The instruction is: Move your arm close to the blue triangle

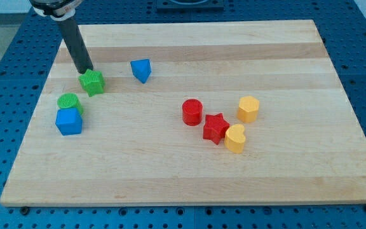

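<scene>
The blue triangle (142,69) lies on the wooden board (189,159) in the upper left part of the view. My tip (85,70) is at the end of the dark rod, to the left of the blue triangle, about a block's width and a half away. The tip touches or nearly touches the top left of the green star (93,83), which lies between the tip and the triangle, slightly lower.
A green cylinder (69,102) and a blue cube (68,121) sit together at the left. A red cylinder (192,112), red star (215,128), yellow heart (235,138) and yellow hexagon (248,109) cluster right of centre.
</scene>
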You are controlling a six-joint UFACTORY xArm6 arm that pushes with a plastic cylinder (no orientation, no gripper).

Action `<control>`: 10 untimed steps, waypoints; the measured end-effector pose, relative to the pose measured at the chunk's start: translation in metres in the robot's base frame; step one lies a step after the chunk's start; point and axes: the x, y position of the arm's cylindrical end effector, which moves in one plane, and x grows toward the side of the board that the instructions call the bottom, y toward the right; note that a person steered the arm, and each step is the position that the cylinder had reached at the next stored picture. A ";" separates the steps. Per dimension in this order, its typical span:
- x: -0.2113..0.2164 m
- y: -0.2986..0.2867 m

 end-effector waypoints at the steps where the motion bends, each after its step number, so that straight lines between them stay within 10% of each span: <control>1: -0.020 -0.007; 10: -0.036 0.072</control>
